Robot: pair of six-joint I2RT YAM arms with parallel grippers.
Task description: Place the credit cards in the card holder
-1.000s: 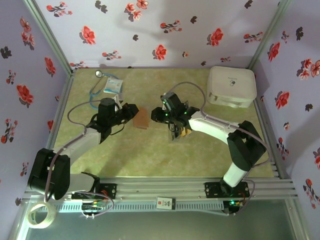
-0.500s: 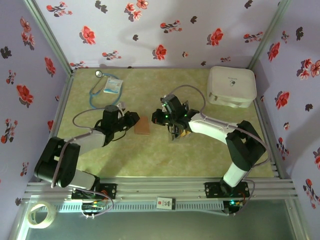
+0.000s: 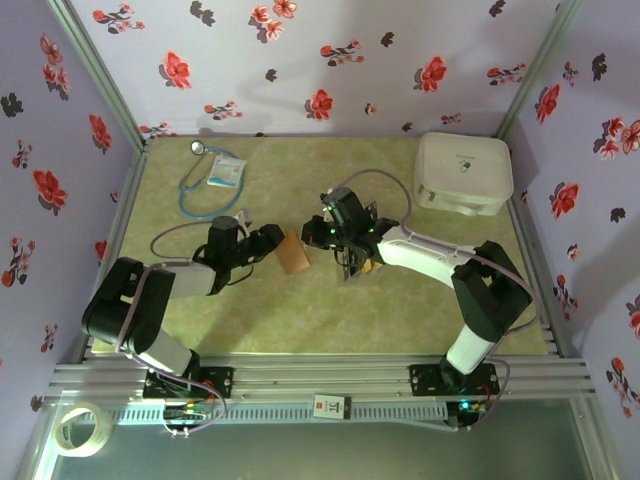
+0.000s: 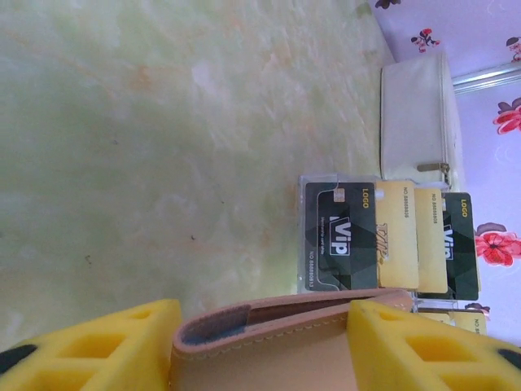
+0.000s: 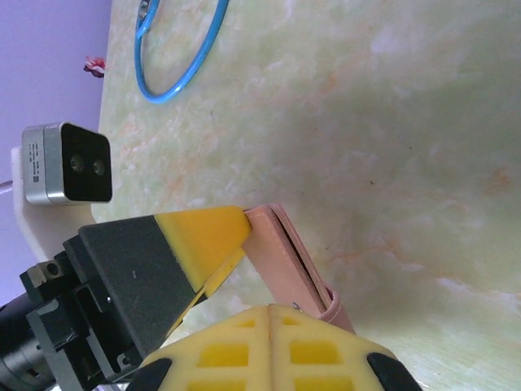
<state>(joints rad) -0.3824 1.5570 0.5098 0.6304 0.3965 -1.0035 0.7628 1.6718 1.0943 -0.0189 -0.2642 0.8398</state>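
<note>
Left wrist: perhaps four credit cards (image 4: 387, 236), one holder (image 4: 260, 350).

A robot test booth: floral-papered walls (image 3: 300, 60), aluminium rail (image 3: 330, 372), marbled green tabletop (image 3: 300, 310).

Top external: fixed high above and behind the arm bases, looking down and forward, taking in the whole table (image 3: 400, 320).
Left wrist: on the left arm, low and close, looking past its own fingers (image 4: 89, 342) across the table toward the credit cards (image 4: 383, 236) and white case (image 4: 415, 122).
Right wrist: on the right arm, low, very close, facing the left gripper (image 5: 242, 236).
Shared: all three see the card holder (image 3: 292, 253); the wrist views face each other across it.
</note>
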